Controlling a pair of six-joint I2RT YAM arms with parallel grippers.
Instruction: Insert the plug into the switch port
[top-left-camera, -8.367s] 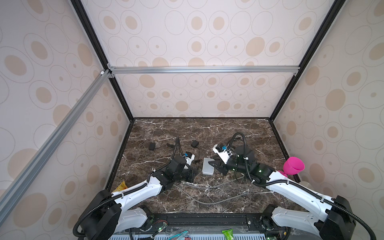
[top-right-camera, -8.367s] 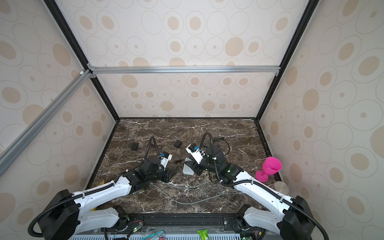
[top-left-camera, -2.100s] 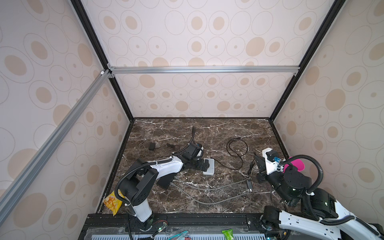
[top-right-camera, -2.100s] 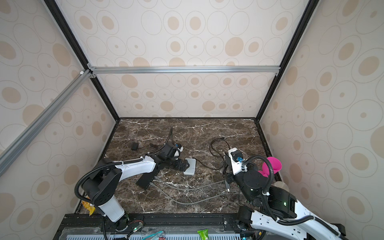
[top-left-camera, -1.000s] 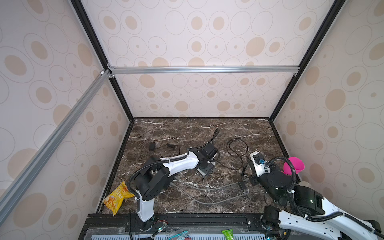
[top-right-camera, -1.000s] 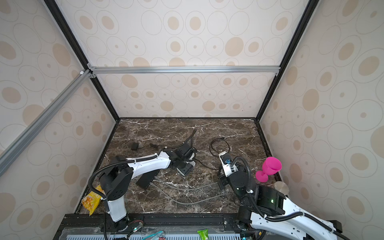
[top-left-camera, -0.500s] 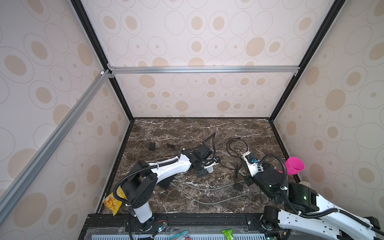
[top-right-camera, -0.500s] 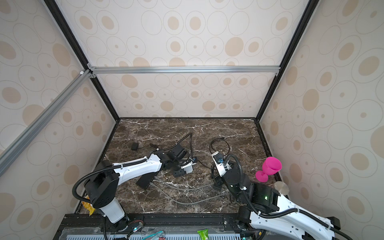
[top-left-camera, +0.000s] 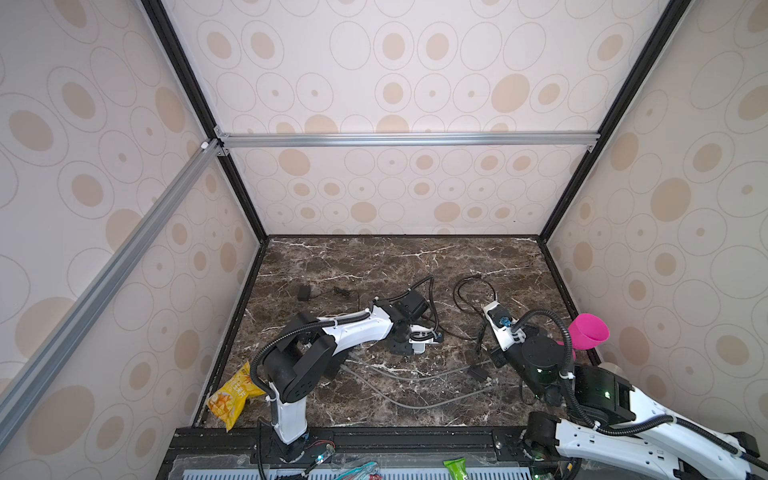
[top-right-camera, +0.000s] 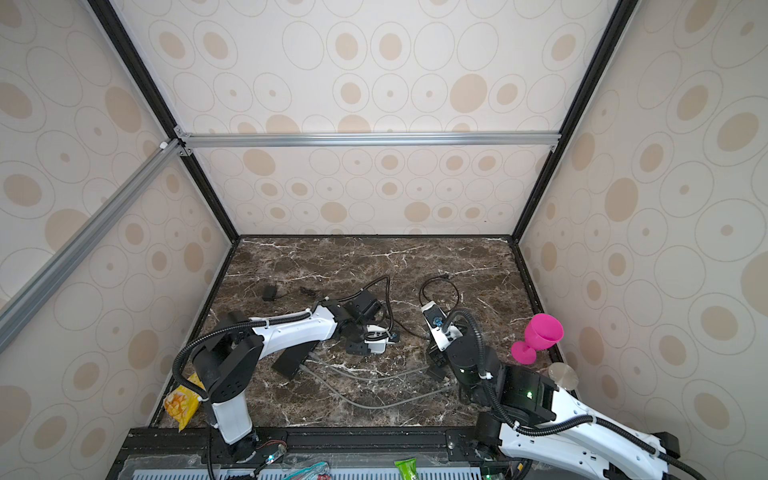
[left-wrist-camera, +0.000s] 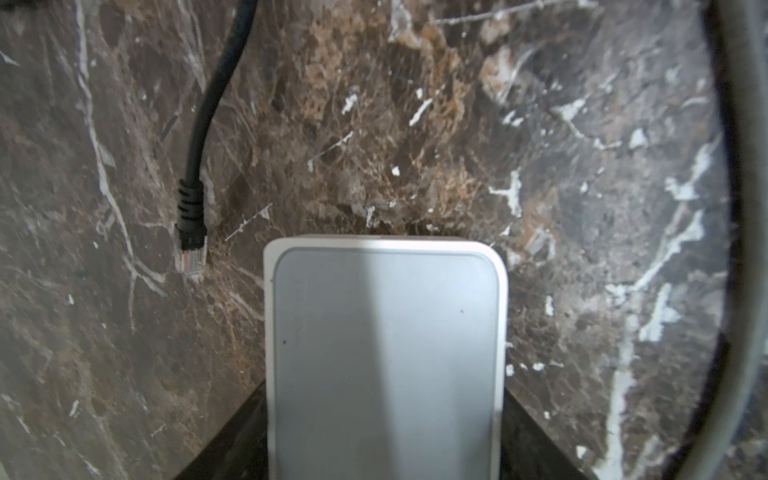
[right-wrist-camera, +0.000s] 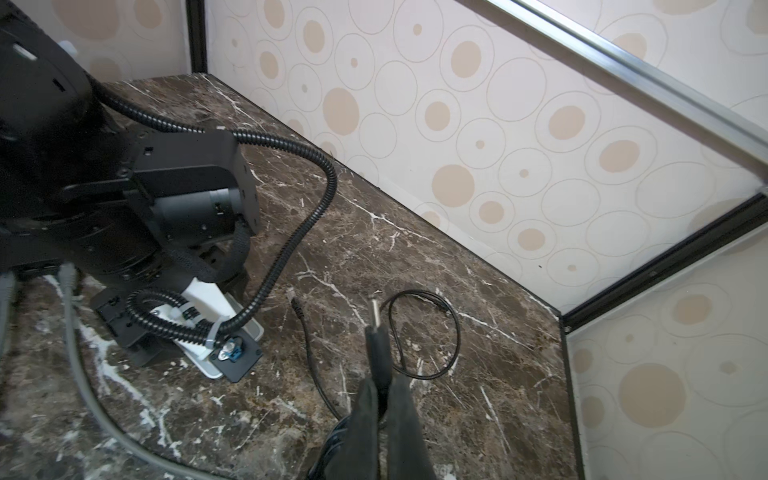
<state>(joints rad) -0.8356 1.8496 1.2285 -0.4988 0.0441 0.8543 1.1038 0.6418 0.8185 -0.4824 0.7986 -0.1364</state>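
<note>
Right wrist view: the right gripper (right-wrist-camera: 384, 386) is fully closed on the plug (right-wrist-camera: 377, 345), a black barrel connector. The plug's metal tip projects past the fingertips. A thin black lead (right-wrist-camera: 458, 336) loops on the tabletop (right-wrist-camera: 415, 249) beyond the tip.

Left wrist view: the left gripper (left-wrist-camera: 384, 395) stands fairly wide. One finger presses against each long side of the switch (left-wrist-camera: 386, 324), so the switch is clamped between them. An Ethernet connector (left-wrist-camera: 190, 257) rests just beside a switch corner, not touching it.

In both top views the switch (top-left-camera: 419, 347) sits near the table centre. It is at 9 o'clock from the right wrist and apart from the plug. Positions relative to the switch:
- a grey cable (top-left-camera: 415, 378) runs at 6 o'clock;
- a yellow snack bag (top-left-camera: 235, 395) lies at 8 o'clock;
- a pink goblet (top-left-camera: 588, 332) stands at 3 o'clock, beyond the right arm.
</note>
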